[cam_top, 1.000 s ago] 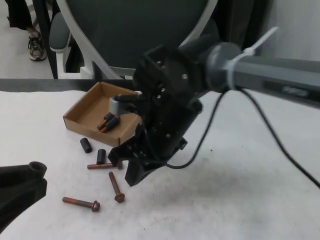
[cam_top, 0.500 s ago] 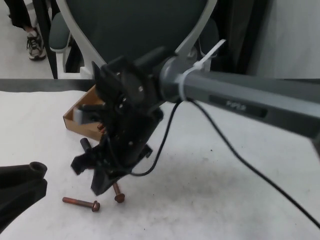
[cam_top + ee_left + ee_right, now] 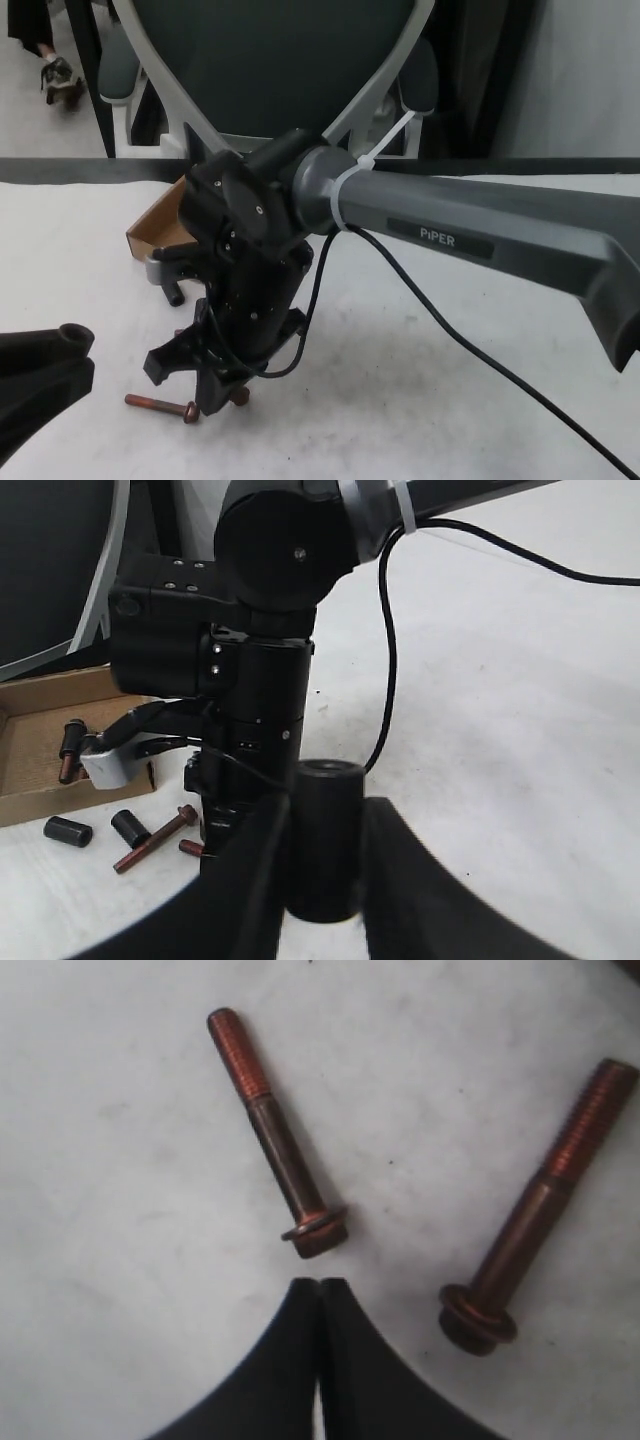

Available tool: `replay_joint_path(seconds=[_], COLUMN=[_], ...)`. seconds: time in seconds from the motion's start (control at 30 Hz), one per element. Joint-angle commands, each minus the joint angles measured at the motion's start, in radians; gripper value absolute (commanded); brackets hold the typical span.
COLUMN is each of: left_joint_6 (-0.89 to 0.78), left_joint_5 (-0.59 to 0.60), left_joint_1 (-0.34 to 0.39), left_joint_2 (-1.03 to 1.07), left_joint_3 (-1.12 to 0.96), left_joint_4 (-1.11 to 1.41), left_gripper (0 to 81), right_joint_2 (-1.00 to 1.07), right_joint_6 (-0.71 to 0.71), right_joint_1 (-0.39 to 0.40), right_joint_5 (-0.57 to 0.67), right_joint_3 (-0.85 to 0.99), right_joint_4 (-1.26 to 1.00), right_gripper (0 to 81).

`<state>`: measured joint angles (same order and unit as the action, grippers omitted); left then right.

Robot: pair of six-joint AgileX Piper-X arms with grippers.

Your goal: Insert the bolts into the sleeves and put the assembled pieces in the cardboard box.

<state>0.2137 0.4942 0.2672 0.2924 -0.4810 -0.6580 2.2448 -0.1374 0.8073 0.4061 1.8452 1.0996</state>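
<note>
High view: right claw (image 3: pixel 213 393) hangs low over the white bench (image 3: pixel 420 420), near its front-left corner. A copper-coloured flanged bolt (image 3: pixel 160 405) lies flat just beside the tips, toward the left edge. The brown cardboard box (image 3: pixel 150 235) sits behind the arm, near the far edge. The finger gap can't be read from here.

Left wrist view: left claw (image 3: pixel 324 808) is clamped on an upright black cylindrical sleeve (image 3: pixel 325 855), bore up, above the bench. Extra here: a loose black sleeve (image 3: pixel 68 831) in front of the box and a sleeved bolt (image 3: pixel 70 748) inside it.

Right wrist view: the right claw's fingers are pressed together and empty. The nearest bolt (image 3: pixel 285 1150) has its head just off the tips, shank running away from them, slightly slanted. The second bolt (image 3: pixel 535 1230) lies apart alongside. The right arm is nearer, so it likely opens, then advances to straddle the shank.
</note>
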Motion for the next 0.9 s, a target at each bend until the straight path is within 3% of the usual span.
replay_joint_path(seconds=[0.0,0.3,0.4,0.57,0.87], left_joint_6=[0.004,0.004,0.004,0.004,0.004], left_joint_5=[0.001,0.001,0.001,0.001,0.001], left_joint_1=[0.001,0.001,0.001,0.001,0.001], left_joint_2=[-0.007,-0.007,-0.007,-0.007,-0.007], left_joint_3=[0.001,0.001,0.001,0.001,0.001], left_joint_4=[0.004,0.004,0.004,0.004,0.013], left_gripper=[0.8,0.8,0.8,0.8,0.8], right_joint_2=[0.002,0.061,0.07,0.067,0.033], right_joint_6=[-0.016,-0.029,-0.007,0.041,0.071], right_joint_1=[0.002,0.002,-0.002,-0.026,-0.057], right_joint_5=[-0.011,-0.021,-0.146,-0.464,-0.507], right_joint_3=[0.009,0.009,0.009,0.012,0.121], right_joint_4=[-0.043,0.006,0.039,0.105,0.06], right_gripper=[0.3,0.3,0.3,0.3,0.3])
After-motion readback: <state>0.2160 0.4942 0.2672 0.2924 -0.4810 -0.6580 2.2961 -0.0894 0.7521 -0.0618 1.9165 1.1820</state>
